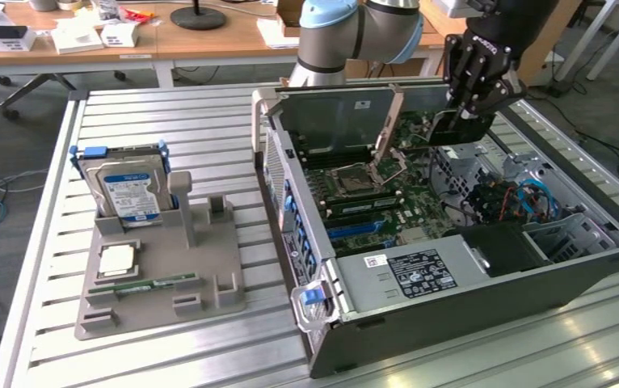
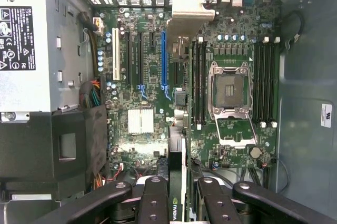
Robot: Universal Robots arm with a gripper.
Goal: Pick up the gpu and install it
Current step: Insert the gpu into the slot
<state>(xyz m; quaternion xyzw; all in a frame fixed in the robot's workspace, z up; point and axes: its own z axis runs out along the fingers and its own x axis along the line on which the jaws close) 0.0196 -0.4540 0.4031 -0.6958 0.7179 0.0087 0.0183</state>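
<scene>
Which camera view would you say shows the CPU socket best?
The wrist view: it looks straight down on the CPU socket, with its metal frame in full sight. The exterior view shows the CPU socket at a slant, inside the open case.

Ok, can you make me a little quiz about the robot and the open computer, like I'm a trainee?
1. True or false: the gripper is shut on the gpu and holds it over the open computer case.
2. Which thing stands upright in the grey holder on the exterior view's left? A) the hard drive B) a keyboard C) a fan
3. In the wrist view, what colour is the long slot a little way from the white slot on the motherboard?

Key: 1 true; 2 A; 3 blue.
</scene>
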